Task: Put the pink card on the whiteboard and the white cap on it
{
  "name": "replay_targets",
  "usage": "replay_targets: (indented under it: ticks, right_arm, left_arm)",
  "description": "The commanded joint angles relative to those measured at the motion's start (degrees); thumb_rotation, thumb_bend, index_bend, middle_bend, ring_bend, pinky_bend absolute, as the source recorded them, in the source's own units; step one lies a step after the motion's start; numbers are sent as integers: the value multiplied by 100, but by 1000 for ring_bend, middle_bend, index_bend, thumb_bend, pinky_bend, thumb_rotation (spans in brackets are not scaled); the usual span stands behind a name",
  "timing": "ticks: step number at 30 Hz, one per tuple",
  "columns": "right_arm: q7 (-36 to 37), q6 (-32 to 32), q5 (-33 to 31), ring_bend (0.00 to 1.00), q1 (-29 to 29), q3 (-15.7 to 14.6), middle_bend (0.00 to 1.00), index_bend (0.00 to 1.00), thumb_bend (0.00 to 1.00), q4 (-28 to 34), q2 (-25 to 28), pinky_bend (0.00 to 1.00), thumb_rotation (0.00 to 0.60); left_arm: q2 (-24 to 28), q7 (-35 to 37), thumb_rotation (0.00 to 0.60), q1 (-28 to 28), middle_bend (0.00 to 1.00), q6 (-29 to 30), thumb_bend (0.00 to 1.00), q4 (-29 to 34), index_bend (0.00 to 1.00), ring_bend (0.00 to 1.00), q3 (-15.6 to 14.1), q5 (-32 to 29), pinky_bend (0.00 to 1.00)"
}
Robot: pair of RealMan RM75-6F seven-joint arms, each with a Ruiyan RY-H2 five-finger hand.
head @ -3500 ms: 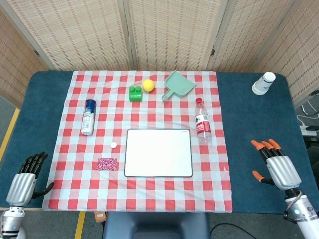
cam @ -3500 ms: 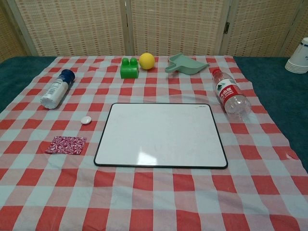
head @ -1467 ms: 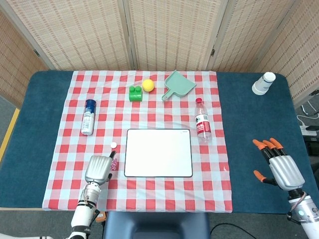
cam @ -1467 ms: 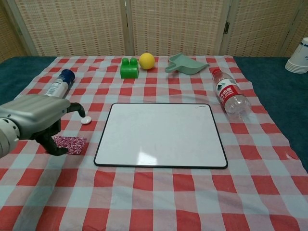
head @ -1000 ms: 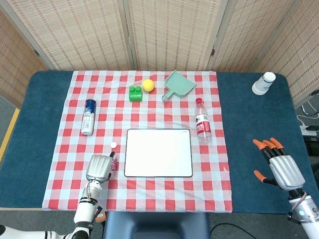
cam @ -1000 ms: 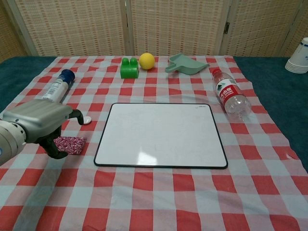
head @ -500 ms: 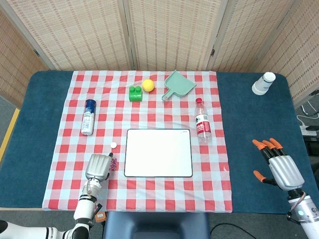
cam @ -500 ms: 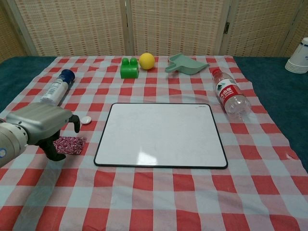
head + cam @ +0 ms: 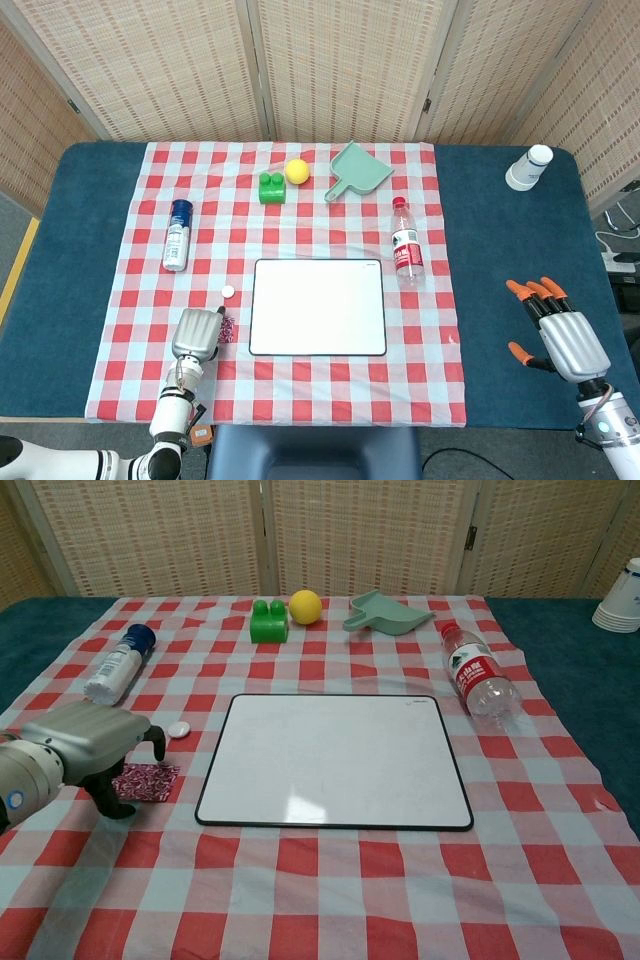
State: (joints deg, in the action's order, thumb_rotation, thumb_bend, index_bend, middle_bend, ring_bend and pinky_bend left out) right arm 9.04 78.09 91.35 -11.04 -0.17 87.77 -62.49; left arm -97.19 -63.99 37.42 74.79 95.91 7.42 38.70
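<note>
The pink patterned card lies flat on the checked cloth, left of the whiteboard; in the head view only a sliver of the card shows. My left hand hangs low over the card's left part with fingers curved downward, thumb at the card's near-left corner; the head view shows the same left hand from above. No grip on the card is visible. The small white cap sits just beyond the card, also visible as the cap beside the whiteboard. My right hand rests open at the far right.
A blue-capped spray bottle lies at the left. At the back are a green block, a yellow ball and a green dustpan. A water bottle lies right of the whiteboard. Paper cups stand at the back right.
My left hand came in from the table's left edge to over the pink card, then sank lower and drew slightly back. The card, cap and right hand have stayed put.
</note>
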Motion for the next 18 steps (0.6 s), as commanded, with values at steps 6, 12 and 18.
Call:
replay_targets:
  ticks: [6, 12, 18]
  right_arm:
    - [-10, -5, -13, 1, -1, 6, 140, 20, 212, -1, -7, 72, 600]
    - [-18, 0, -15, 1, 1, 7, 140, 20, 212, 0, -8, 72, 600]
    - [1, 13, -15, 1, 6, 10, 140, 19, 211, -5, -2, 72, 600]
  left_arm:
    - [64, 9, 600, 101, 1000, 8, 243, 7, 297, 1000, 23, -112, 1000]
    - [93, -160, 600, 216, 1000, 7, 243, 28, 322, 1000, 38, -372, 1000]
    - [87, -206, 600, 299, 1000, 28, 248, 3, 337, 1000, 46, -559, 1000]
